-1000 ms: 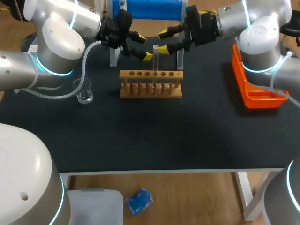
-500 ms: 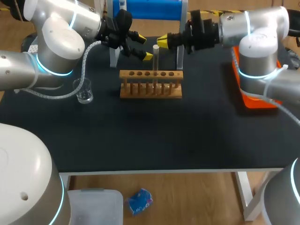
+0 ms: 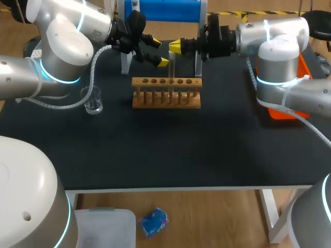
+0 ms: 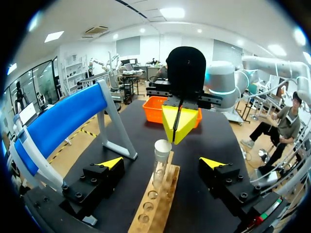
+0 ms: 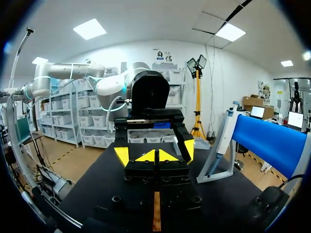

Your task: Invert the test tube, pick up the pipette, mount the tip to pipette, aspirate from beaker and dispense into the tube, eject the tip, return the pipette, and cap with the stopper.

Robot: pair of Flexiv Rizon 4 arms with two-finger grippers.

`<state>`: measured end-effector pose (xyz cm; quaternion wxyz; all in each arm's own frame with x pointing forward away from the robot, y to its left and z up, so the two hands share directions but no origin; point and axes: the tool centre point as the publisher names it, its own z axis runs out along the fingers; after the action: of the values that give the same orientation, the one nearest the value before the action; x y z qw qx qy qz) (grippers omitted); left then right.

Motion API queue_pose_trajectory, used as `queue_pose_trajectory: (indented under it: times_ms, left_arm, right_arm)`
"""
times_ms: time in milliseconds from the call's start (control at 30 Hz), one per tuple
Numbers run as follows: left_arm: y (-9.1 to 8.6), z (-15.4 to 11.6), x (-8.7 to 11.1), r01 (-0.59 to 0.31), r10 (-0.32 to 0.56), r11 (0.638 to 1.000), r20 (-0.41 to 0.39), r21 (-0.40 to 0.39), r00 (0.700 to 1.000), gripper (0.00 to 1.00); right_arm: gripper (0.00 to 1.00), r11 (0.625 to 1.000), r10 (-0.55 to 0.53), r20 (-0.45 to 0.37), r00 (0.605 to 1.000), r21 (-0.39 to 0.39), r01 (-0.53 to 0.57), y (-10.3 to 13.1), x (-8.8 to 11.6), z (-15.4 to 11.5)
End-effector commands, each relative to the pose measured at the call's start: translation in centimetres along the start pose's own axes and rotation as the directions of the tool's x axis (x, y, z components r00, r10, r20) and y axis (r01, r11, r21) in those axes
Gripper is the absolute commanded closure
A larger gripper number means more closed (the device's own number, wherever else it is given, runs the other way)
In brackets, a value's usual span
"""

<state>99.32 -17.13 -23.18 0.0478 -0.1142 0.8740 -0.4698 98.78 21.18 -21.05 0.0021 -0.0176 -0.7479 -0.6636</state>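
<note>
A clear test tube (image 3: 171, 66) stands upright in the wooden rack (image 3: 165, 98) at the back of the black table. My right gripper (image 3: 175, 46) is shut, its yellow tips pressed together right at the tube's top rim, with nothing seen between them. In the left wrist view those joined tips (image 4: 180, 124) sit just above and behind the tube (image 4: 162, 160). My left gripper (image 3: 158, 50) is open, and the tube rises between its spread fingers (image 4: 212, 162) without touching either. From the right wrist view the tube is hidden under my right gripper (image 5: 155, 156).
A small glass beaker (image 3: 93, 99) stands left of the rack. The blue pipette stand (image 3: 160, 10) is behind the rack, with the pipette (image 5: 222, 138) hanging on it. An orange tray (image 3: 283, 111) lies at the right edge, partly behind my right arm.
My right gripper has closed and moved left, from beside the tube to its top. The left arm and the tube have stayed where they were.
</note>
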Motion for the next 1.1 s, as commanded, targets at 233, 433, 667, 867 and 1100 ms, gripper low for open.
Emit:
queue_pose_trajectory:
  times_ms: [233, 433, 667, 867, 1100]
  left_arm:
    - [-0.1, -0.1, -0.1, 0.001, -0.001, 1.000, -0.004, -0.004, 1.000, 0.00]
    - [-0.1, -0.1, -0.1, 0.001, -0.001, 1.000, -0.004, -0.004, 1.000, 0.00]
    - [-0.1, -0.1, -0.1, 0.001, -0.001, 1.000, -0.004, -0.004, 1.000, 0.00]
    - [-0.1, -0.1, -0.1, 0.001, -0.001, 1.000, -0.004, -0.004, 1.000, 0.00]
    - [-0.1, -0.1, -0.1, 0.001, -0.001, 1.000, -0.004, -0.004, 1.000, 0.00]
  right_arm:
    - [1.00, 1.000, 0.004, -0.022, 1.000, 0.001, -0.004, -0.8, -1.0, 0.6]
    - [1.00, 1.000, 0.009, -0.025, 1.000, -0.001, -0.009, -1.2, -1.2, 0.7]
    - [1.00, 1.000, 0.025, -0.027, 0.999, -0.001, -0.025, -1.9, -1.3, 0.9]
    - [1.00, 0.999, 0.039, -0.030, 0.999, -0.006, -0.039, -2.5, -1.4, 1.0]
    - [1.00, 0.999, 0.050, -0.030, 0.998, -0.011, -0.050, -3.3, -1.4, 1.3]
